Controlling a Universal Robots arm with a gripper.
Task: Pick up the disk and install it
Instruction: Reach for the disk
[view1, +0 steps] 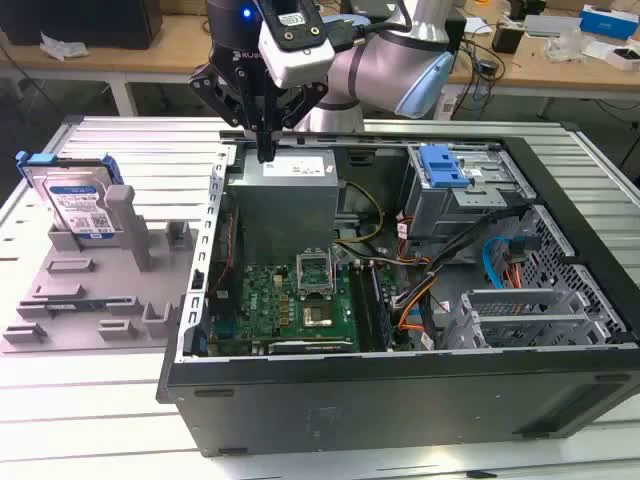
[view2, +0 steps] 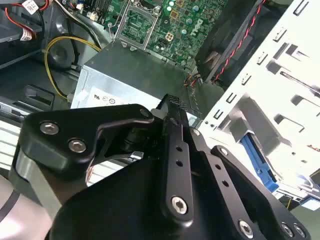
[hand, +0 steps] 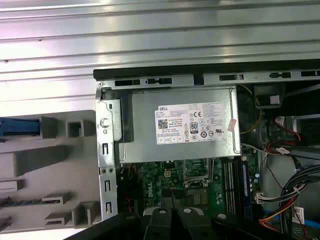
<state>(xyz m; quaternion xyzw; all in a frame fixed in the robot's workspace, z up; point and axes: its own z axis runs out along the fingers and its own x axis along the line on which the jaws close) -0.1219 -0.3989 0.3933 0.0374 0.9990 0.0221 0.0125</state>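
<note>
So the disk (view1: 82, 200) is parked way over on the exterior view's left. It's standing on edge and leaning back a bit in a slot of the grey holder tray (view1: 100, 295), with its blue bracket (view1: 35, 160) round it and the label facing the camera. Nothing's touching it. The tray lies on the slatted worktop (view1: 90, 420), just beside the left wall of the open PC case (view1: 400, 400). The tool (view1: 265, 152) is well apart from the disk, hanging over the far end of the case right above the grey power-supply box (view1: 285, 205). Its fingers are pinched narrow with nothing between them, and I can't tell if the tips touch the box. In the second wrist view the tool (view2: 172, 102) points down at that power-supply box (view2: 135, 75). In the exterior view, nearer than the box is the green motherboard (view1: 290, 300). At the far right of the case sits the drive cage (view1: 480, 195) with a blue latch tab (view1: 442, 165).
</note>
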